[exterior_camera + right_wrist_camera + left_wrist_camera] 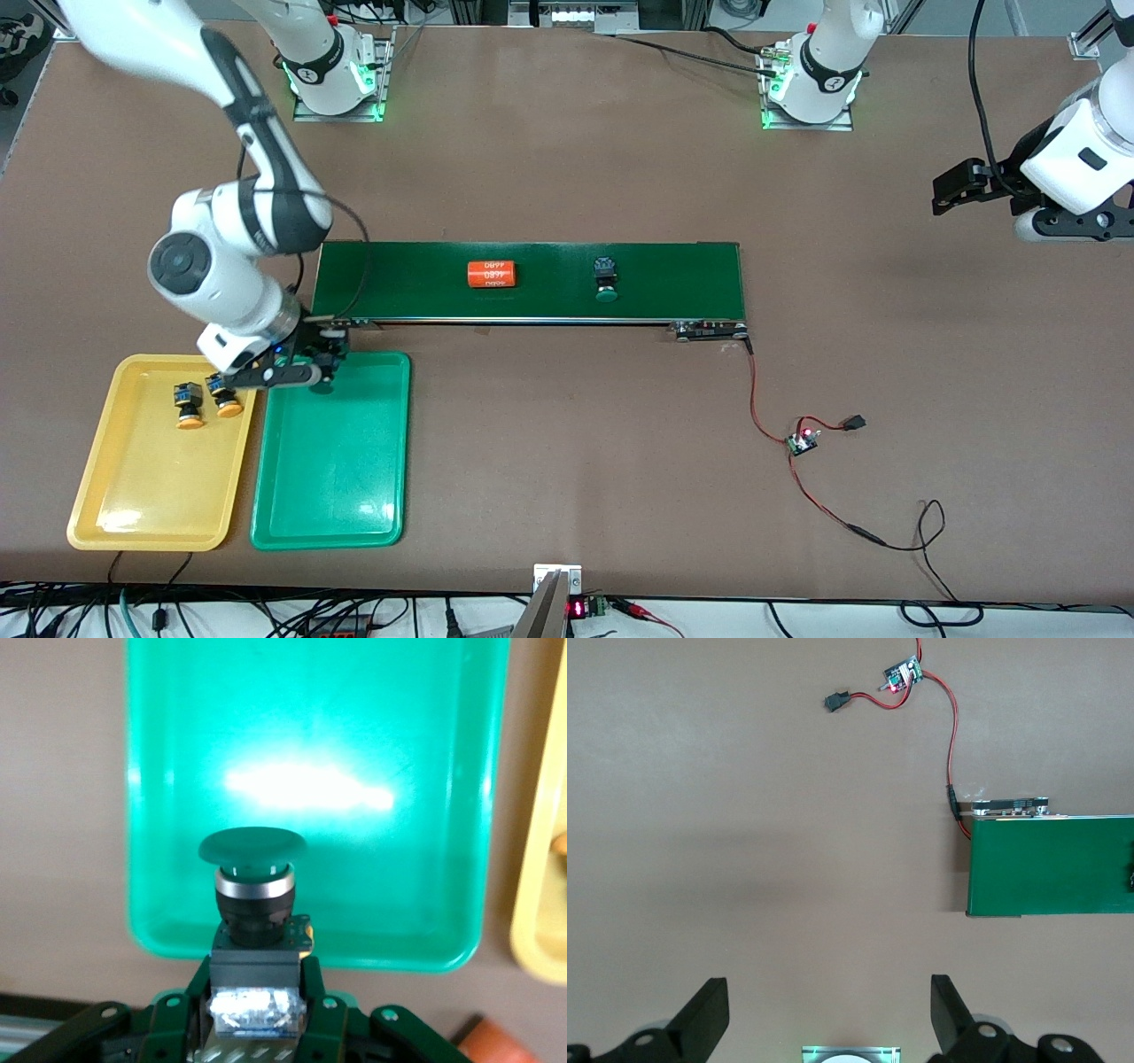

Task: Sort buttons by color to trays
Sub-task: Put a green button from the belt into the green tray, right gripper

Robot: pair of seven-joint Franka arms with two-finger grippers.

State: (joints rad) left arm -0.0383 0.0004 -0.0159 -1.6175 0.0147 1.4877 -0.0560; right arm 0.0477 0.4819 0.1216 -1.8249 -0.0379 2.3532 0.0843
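The right gripper [321,361] held 1 green-capped button [253,870] clamped over the green tray [332,496]. Beside that tray, the yellow tray [133,496] held 2 orange-capped buttons [188,405]. The left gripper [828,1014] waited, fingers apart.

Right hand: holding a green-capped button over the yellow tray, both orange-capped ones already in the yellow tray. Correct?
Not quite. The right hand holds the green-capped button over the green tray, not the yellow one; the right wrist view shows it plainly. The rest stands: both orange-capped buttons lie in the yellow tray.
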